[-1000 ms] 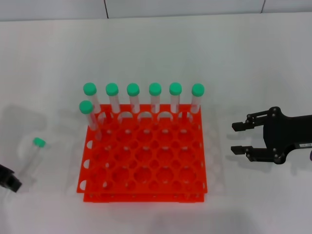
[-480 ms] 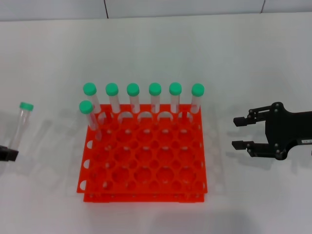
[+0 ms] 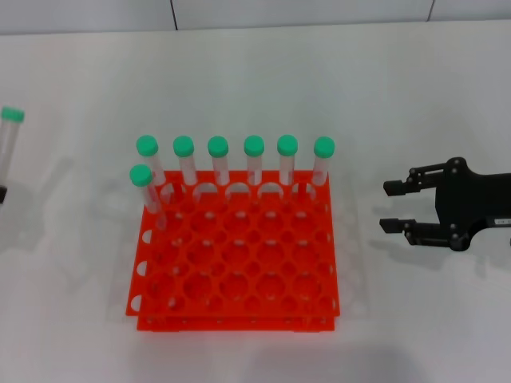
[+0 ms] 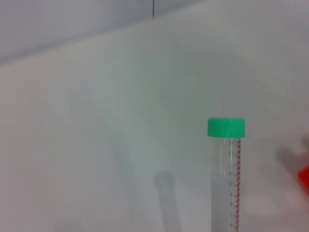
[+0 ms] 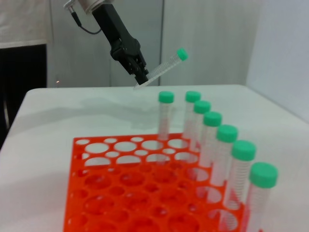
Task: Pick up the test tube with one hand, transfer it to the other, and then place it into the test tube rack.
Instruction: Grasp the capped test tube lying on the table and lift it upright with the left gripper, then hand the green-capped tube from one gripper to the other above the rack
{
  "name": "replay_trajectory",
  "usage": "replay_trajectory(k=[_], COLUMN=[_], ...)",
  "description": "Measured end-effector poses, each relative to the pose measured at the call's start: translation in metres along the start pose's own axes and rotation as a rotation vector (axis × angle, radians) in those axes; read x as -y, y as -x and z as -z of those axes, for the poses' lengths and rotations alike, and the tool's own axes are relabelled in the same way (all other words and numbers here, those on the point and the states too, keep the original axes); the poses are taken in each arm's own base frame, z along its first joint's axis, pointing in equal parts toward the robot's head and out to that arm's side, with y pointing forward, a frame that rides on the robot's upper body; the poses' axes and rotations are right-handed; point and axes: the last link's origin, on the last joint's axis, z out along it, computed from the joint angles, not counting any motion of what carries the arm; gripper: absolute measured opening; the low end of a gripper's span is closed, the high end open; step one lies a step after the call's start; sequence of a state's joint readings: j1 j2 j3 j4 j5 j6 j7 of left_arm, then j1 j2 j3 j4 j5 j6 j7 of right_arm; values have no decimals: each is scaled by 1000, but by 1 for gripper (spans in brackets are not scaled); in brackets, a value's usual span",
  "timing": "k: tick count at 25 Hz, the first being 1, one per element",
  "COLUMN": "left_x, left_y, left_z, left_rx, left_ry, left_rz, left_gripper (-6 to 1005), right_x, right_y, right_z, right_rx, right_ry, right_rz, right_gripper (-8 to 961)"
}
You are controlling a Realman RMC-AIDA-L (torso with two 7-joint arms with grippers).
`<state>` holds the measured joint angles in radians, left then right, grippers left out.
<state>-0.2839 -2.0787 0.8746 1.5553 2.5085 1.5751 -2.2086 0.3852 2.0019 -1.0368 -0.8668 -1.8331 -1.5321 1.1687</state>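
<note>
A: Item one, the test tube (image 3: 9,142). Where is it?

B: Head view: at the far left edge, clear of the table (image 3: 255,80), green cap uppermost, well apart from the test tube rack (image 3: 235,255). Only a dark sliver of the left hand shows below it there. The right wrist view gives what the head view lacks: the left hand (image 5: 140,77) in full, raised above the table beyond the rack, fingers closed on the tube's lower end, the tube (image 5: 164,66) tilted with its cap pointing up and away from the hand.

A: And the left wrist view?

B: Tube only (image 4: 227,179), cap and printed graduations, white table behind; none of that hand's own fingers. A scrap of orange-red at the edge is the rack (image 4: 304,176).

A: Item two, the rack.

B: Orange-red, two tiers, on the table in the middle. Seven capped tubes (image 3: 254,159) stand in it: six along the far row, one in the next row at the robot's left end. The other holes are unfilled.

A: Item three, the right hand.

B: Right hand (image 3: 391,206), head view only: to the right of the rack, near the table, fingers parted and pointing toward the rack, holding nothing.
</note>
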Motion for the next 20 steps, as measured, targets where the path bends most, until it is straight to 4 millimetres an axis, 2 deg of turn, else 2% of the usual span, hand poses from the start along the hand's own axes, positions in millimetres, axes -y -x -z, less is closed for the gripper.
replay_trajectory(k=[11, 20], left_x=[-13, -24], left_y=[-34, -73], left_z=[4, -11], left_rx=[-275, -453], left_ry=[79, 242], left_rz=[-297, -431], left_gripper=[182, 181], right_x=[8, 19], right_y=[6, 17], right_z=[7, 7], right_rx=[54, 75], right_ry=[-62, -85], right_rz=[-21, -81], right_gripper=[488, 488])
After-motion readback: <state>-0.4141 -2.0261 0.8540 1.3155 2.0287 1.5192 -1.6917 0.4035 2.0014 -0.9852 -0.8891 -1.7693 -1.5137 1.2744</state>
